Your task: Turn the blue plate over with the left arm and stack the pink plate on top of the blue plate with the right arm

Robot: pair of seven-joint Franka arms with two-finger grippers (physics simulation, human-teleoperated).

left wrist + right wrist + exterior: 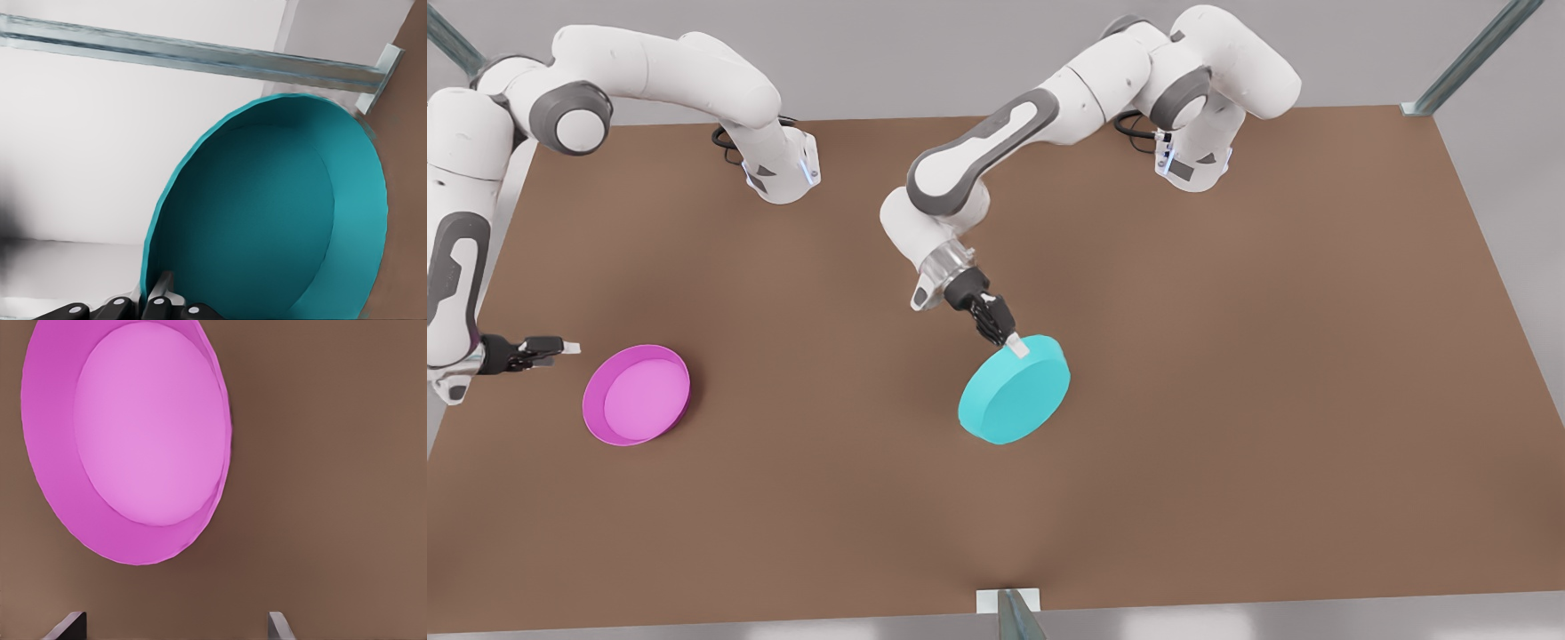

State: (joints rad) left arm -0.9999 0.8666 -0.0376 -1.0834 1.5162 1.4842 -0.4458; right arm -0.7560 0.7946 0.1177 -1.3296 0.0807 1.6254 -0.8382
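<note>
At the front view's left, the right tool (569, 347) waits with fingers spread just beside the pink plate (637, 395), which lies rim-up on the tabletop (1227, 356) — not yet lifted. Toward the middle, the left tool (1016, 343) pinches the rim of the blue plate (1016, 389), tilted with its base facing up — the flip looks mid-way; stacking remains.

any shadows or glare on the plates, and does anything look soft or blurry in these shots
Front view: the pink plate casts a soft shadow on the table toward the front view's right; no glare on the tilted blue plate. Left wrist view: the blue plate's inside is unevenly shaded, and the left gripper clamps its rim. Right wrist view: soft shadow beside the pink plate, the right gripper's fingertips sharp.
</note>
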